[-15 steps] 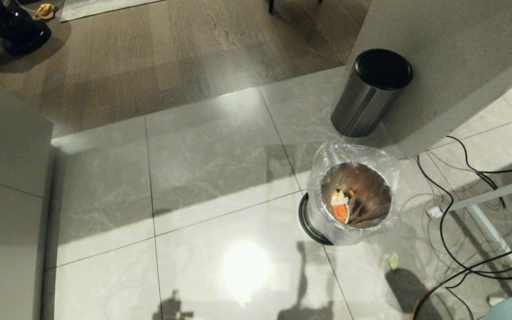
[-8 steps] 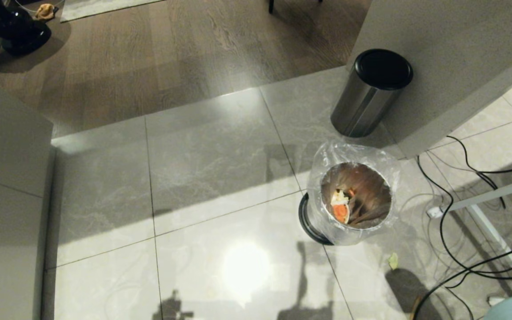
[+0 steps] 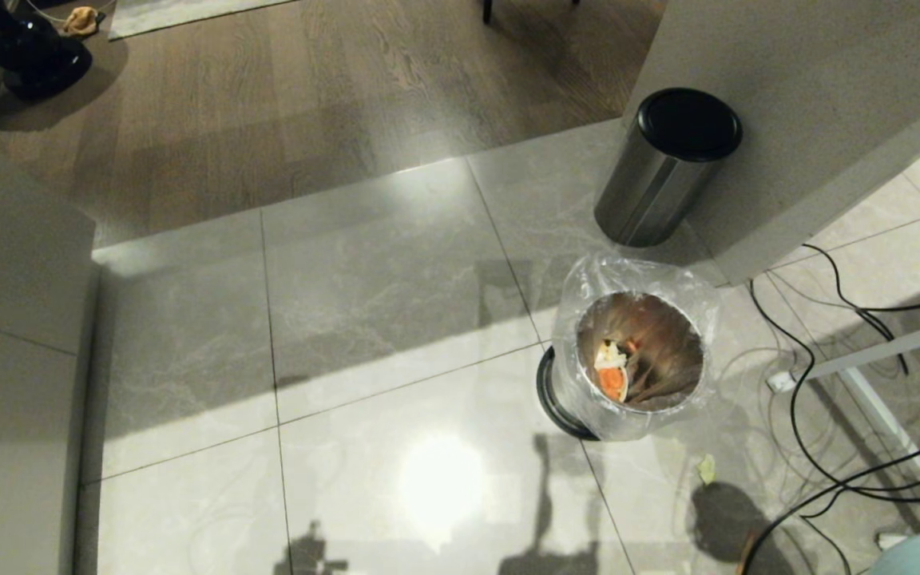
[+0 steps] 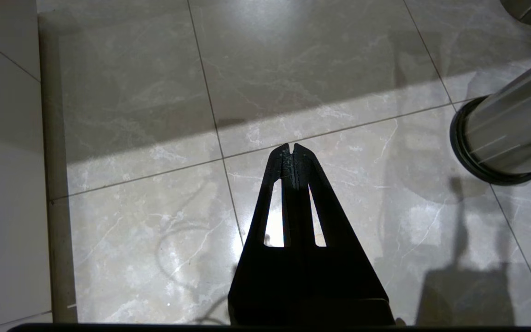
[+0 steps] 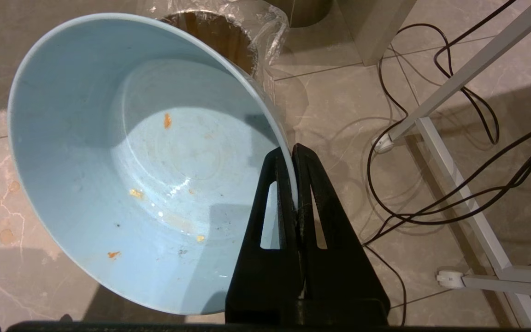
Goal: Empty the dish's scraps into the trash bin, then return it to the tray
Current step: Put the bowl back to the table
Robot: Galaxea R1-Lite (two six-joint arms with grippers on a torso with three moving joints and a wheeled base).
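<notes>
one left gripper (image 4: 292,148), jaws together, empty, over bare floor tile. one trash bin (image 3: 637,355), lower right of centre in the head view, holding the scraps (image 3: 612,369). one black-lidded steel cylinder (image 3: 665,164) above it. one right gripper (image 5: 292,152), jaws clamped on the dish (image 5: 132,157) rim; a few orange specks inside.

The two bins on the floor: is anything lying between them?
No. The head view shows only bare floor tile between the black-lidded bin and the bag-lined trash bin.

Matte black hands, both wrist views
Left hand (image 4: 292,148) and right hand (image 5: 292,152): tapered triangular fingers, each pierced by one long slot.
</notes>
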